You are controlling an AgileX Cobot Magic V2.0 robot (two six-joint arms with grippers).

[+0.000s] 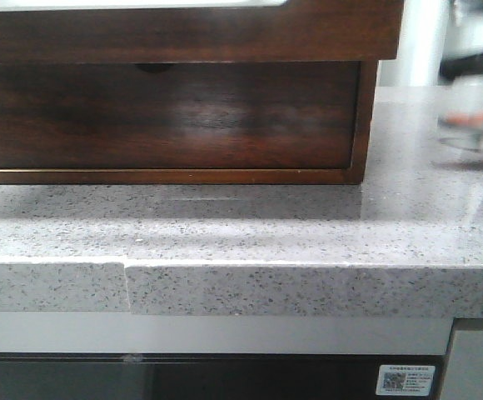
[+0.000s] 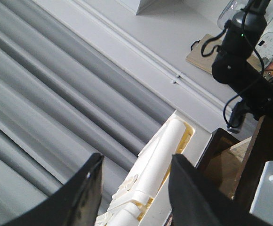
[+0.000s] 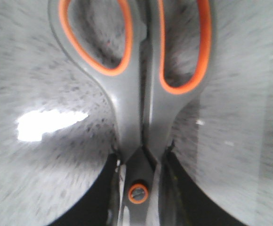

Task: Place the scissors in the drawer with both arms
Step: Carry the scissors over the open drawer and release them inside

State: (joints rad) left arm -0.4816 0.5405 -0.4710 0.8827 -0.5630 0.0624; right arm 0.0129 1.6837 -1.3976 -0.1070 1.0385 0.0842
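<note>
In the right wrist view my right gripper (image 3: pixel 139 162) is shut on the scissors (image 3: pixel 136 103) near their orange-ringed pivot. The grey handles with orange lining point away from it, over the speckled grey counter (image 3: pixel 42 179). In the front view the drawer (image 1: pixel 183 33) is the plain dark-brown front with a whitish strip, standing out above the notched front (image 1: pixel 166 117). My left gripper (image 2: pixel 136 160) is open and empty, with dark-brown wood (image 2: pixel 268 160) close beside it. A blurred dark and orange shape (image 1: pixel 468 117) shows at the far right of the front view. The left gripper does not show there.
The wooden cabinet stands at the back of the grey stone counter (image 1: pixel 250 225), whose front edge (image 1: pixel 241 287) has a seam at the left. In the left wrist view a black arm with cables (image 2: pixel 240 47), a white object (image 2: pixel 160 160) and grey slats (image 2: pixel 56 94) lie beyond the fingers.
</note>
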